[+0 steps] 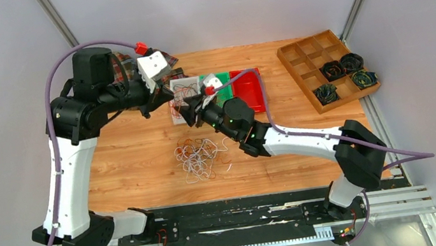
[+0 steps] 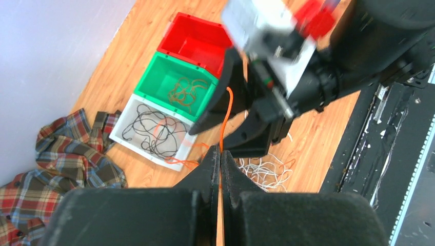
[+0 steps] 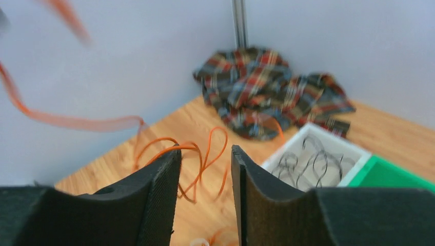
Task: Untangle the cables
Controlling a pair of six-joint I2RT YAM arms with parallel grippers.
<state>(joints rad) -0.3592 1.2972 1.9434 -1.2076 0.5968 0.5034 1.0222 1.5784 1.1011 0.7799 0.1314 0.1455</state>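
a: how will the orange cable point(image 2: 225, 110) handle?
b: hair-thin, limp and very light. it will slide and snag rather than push. best pinched on a free, straight stretch, away from any knot.
a: where is it against the jaws?
b: the left gripper point(image 2: 220, 160) has its jaws pressed together on it. the strand comes straight out of that pinch and runs down between the fingers of the right gripper point(image 3: 205, 154), whose jaws stand apart. the right wrist view is blurred, so i cannot tell whether a pad touches it.
a: and the other cables?
b: a loose bunch point(image 1: 198, 158) of white and orange strands lies on the table point(image 1: 130, 154) between the arms. black cables point(image 2: 154, 130) lie in the white bin point(image 2: 122, 117), brownish cables point(image 2: 182, 92) in the green bin point(image 2: 151, 77).
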